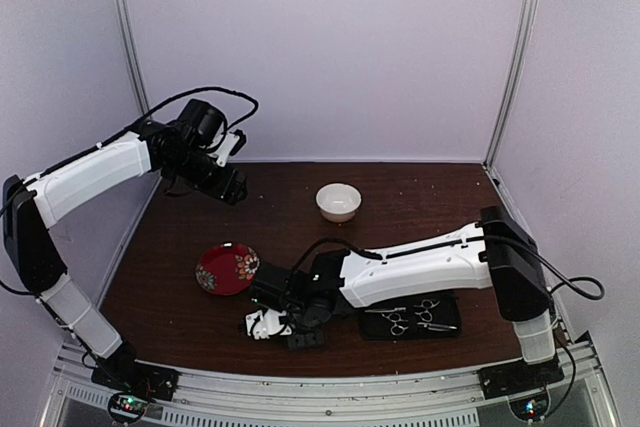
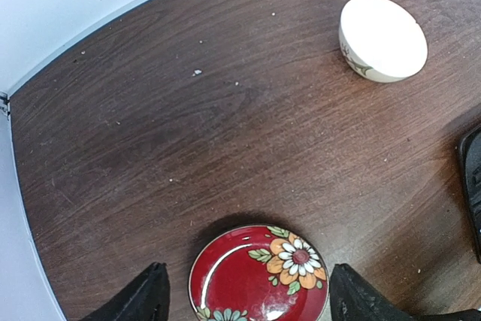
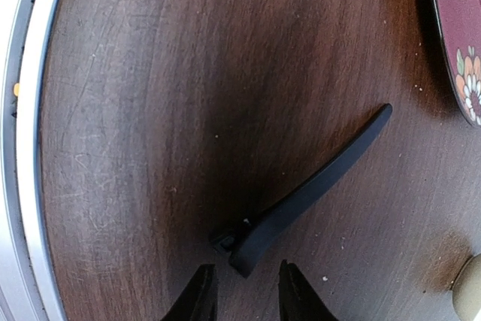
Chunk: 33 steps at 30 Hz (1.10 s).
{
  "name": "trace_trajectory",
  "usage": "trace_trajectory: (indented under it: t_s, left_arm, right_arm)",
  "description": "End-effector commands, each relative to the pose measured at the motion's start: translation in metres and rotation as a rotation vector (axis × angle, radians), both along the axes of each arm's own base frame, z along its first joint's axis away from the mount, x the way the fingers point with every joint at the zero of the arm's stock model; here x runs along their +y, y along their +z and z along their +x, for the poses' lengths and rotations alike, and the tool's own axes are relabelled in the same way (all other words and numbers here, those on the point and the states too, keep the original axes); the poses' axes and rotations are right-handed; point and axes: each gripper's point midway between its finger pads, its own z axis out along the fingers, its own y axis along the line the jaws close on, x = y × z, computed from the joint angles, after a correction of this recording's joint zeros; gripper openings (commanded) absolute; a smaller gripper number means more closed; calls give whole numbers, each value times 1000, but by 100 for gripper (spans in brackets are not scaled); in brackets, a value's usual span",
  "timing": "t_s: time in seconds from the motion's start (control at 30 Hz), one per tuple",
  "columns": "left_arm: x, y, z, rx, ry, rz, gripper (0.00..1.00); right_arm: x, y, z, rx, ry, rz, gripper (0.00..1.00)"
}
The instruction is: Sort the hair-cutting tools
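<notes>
A flat black case [image 1: 375,330] on the dark tabletop [image 1: 400,207], back along the right tool's arm, carries two silver scissors side by side. The near scissors [image 1: 396,320] are closer to that tool and the far scissors [image 1: 432,313] lie beyond them. A red flowered plate [image 2: 225,276] sits directly below the left tool [image 2: 252,302], its painted face in full sight. A white bowl [image 2: 383,35] stands well ahead and to that tool's right, its pale inside turned up.

The left tool hangs high above the tabletop with its fingers [image 2: 143,300] spread wide, gripping and touching nothing. The right tool [image 3: 246,298] is down close to the wood, its fingers [image 3: 197,298] part-way apart with a narrow gap between them. The thick end of the black clip [image 3: 301,197] lies just ahead of that gap, with neither finger seen pressing on it. The clip lies flat on the tabletop, running away from the right tool toward the plate's rim, its thin tip stopping short of the plate.

The overhead view alone shows both scissors whole; there the right tool and its arm cover the clip and part of the case. Only the right wrist view shows the clip itself. The left wrist view catches just an edge of the case at its right border.
</notes>
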Motion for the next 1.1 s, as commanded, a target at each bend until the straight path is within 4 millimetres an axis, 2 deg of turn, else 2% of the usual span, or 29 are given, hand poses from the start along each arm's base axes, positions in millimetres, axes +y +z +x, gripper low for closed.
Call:
trace_trajectory:
  t_s: [0.0,0.27,0.53,0.63,0.73,0.83,1.07]
  left_arm:
    - [-4,19,3,-54,-16,-56,76]
    - [-5,21,1,-53,-24,-65,75]
    - [-6,19,1,-49,-33,-66,75]
    - [-5,20,1,-56,-43,-55,73]
    - [-5,20,1,-62,-60,-45,69]
    - [-10,24,-1,-76,-107,-54,64]
    - [-8,30,-2,-115,-120,-47,64]
  right_arm:
    - [7,-4,1,-3,7,-3,28]
    - [8,-12,7,-20,-24,-11,21]
    - [11,-6,13,-43,-68,13,2]
    - [1,13,13,-18,-77,40,0]
    - [-13,35,9,77,-76,104,0]
    - [-31,46,14,158,-77,154,0]
    - [-70,19,34,395,-33,131,0]
